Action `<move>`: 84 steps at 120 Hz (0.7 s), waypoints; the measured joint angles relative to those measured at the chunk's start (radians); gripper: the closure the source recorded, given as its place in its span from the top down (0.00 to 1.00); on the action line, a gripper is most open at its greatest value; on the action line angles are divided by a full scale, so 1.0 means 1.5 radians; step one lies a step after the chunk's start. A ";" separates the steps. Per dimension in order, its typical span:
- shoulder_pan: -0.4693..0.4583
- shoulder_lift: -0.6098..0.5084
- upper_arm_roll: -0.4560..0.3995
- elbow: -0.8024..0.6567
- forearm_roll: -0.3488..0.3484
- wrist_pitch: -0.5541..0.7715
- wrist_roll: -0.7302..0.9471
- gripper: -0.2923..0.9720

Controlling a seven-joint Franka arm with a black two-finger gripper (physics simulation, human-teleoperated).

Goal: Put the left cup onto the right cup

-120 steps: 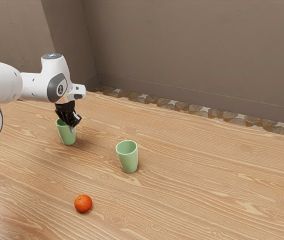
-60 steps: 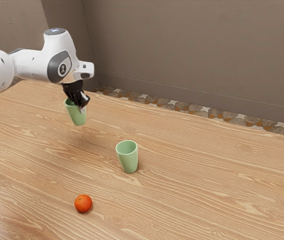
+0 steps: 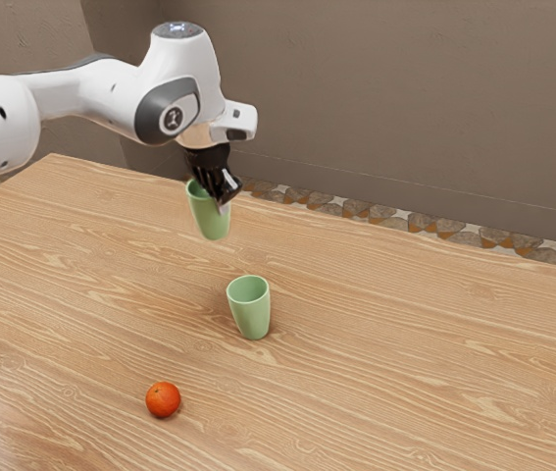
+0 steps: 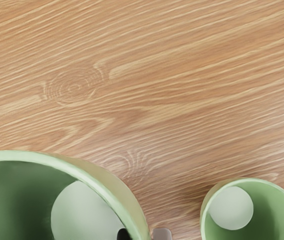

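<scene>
Wood-grain table (image 3: 425,334), grey walls (image 3: 405,88), pebble strip (image 3: 425,224) along the wall foot | gripper (image 3: 221,193) clamped on left cup (image 3: 208,218), held off the table | right cup (image 3: 249,306) upright below, apart | 1 orange (image 3: 163,399) nearby

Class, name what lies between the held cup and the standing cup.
Nothing: the wrist view shows bare table between the held cup and the standing cup.
</scene>
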 joint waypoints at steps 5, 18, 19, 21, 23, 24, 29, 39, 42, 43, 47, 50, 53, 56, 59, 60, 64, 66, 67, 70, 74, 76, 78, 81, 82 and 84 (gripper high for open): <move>0.000 0.002 -0.009 -0.004 0.002 -0.002 -0.013 0.15; 0.000 0.004 -0.030 -0.008 0.005 -0.005 -0.045 0.15; 0.001 0.004 -0.032 -0.008 0.005 -0.006 -0.048 0.15; 0.001 0.004 -0.037 -0.009 0.006 -0.006 -0.053 0.15; 0.001 0.004 -0.041 -0.009 0.008 -0.007 -0.059 0.15; 0.001 0.004 -0.044 -0.009 0.008 -0.007 -0.061 0.15; 0.001 0.003 -0.056 -0.009 0.012 -0.009 -0.075 0.15; 0.000 -0.003 -0.079 -0.009 0.020 -0.019 -0.104 0.15; 0.000 -0.004 -0.084 -0.009 0.022 -0.022 -0.113 0.15; 0.000 -0.004 -0.085 -0.009 0.023 -0.023 -0.116 0.15; 0.000 -0.009 -0.089 -0.015 0.025 -0.028 -0.128 0.15; 0.000 -0.013 -0.090 -0.018 0.026 -0.031 -0.137 0.15; 0.000 -0.016 -0.091 -0.023 0.027 -0.033 -0.146 0.15; 0.000 -0.020 -0.092 -0.030 0.028 -0.036 -0.154 0.15; 0.000 -0.024 -0.092 -0.039 0.028 -0.037 -0.163 0.15; 0.000 -0.026 -0.092 -0.042 0.028 -0.037 -0.165 0.15; 0.000 -0.031 -0.093 -0.052 0.028 -0.039 -0.176 0.15; 0.000 -0.035 -0.092 -0.057 0.028 -0.039 -0.181 0.15; 0.000 -0.037 -0.092 -0.060 0.028 -0.039 -0.184 0.15; 0.000 -0.043 -0.092 -0.068 0.028 -0.040 -0.191 0.15; 0.000 -0.048 -0.092 -0.075 0.027 -0.041 -0.201 0.15; 0.000 -0.050 -0.092 -0.077 0.027 -0.041 -0.206 0.15; 0.000 -0.052 -0.092 -0.078 0.027 -0.042 -0.210 0.15; 0.001 -0.054 -0.093 -0.080 0.027 -0.042 -0.217 0.15; 0.001 -0.055 -0.093 -0.080 0.027 -0.043 -0.219 0.15; 0.000 -0.056 -0.093 -0.081 0.027 -0.043 -0.224 0.15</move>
